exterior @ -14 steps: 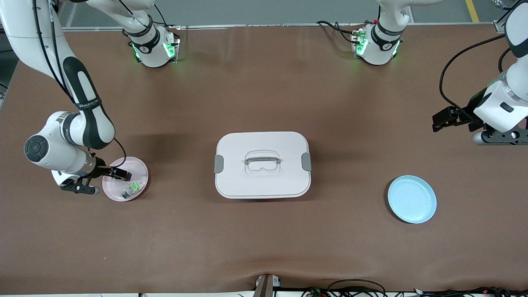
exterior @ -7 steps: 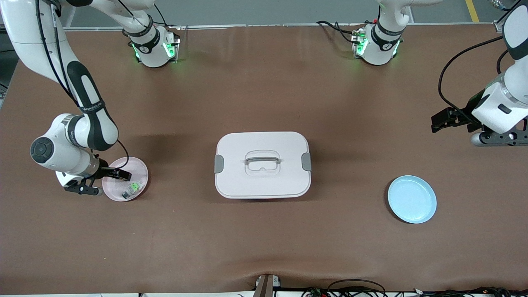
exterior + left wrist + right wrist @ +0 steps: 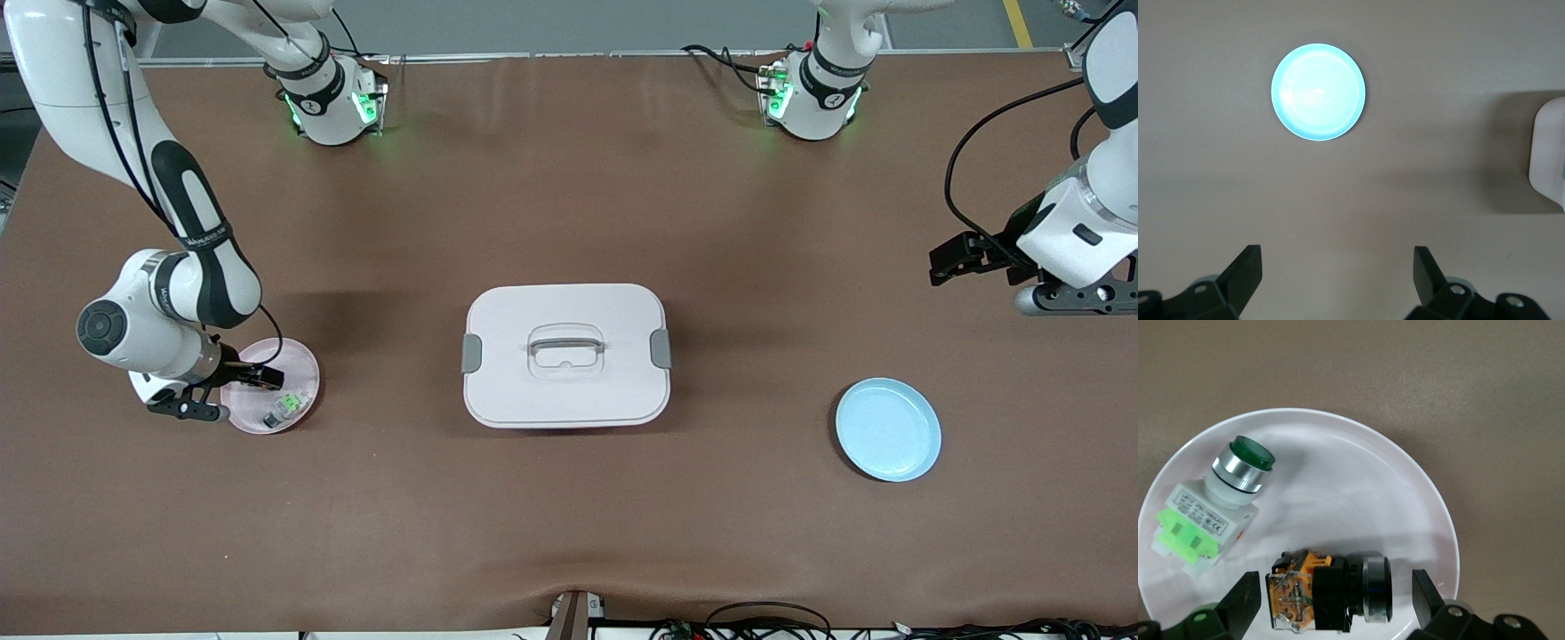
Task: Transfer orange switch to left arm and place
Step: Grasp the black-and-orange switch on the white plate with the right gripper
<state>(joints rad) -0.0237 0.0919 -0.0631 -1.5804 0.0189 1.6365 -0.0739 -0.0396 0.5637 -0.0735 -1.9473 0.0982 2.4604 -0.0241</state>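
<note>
**Right hand open over the pink plate and the orange switch**

The orange switch (image 3: 1328, 590) lies on its side on the pink plate (image 3: 302, 362), at the right arm's end of the table (image 3: 569, 524). It is a small blocky part: a black body with a round black and grey button end, and an orange block with clear and metal contacts at the other end. Beside it on the same plate lies a green switch (image 3: 1211, 510), with a green button, a silver ring, a white body and a bright green base; the two are apart.

The right hand (image 3: 1337, 608) hangs low over the plate with its fingers spread, one on each side of the orange switch, not touching it.

The white box (image 3: 565, 355) stands at the middle of the table, lid on. The blue plate (image 3: 887, 429) lies toward the left arm's end. The left hand (image 3: 1337, 277) waits in the air over bare table near that end, its fingers wide open.
</note>
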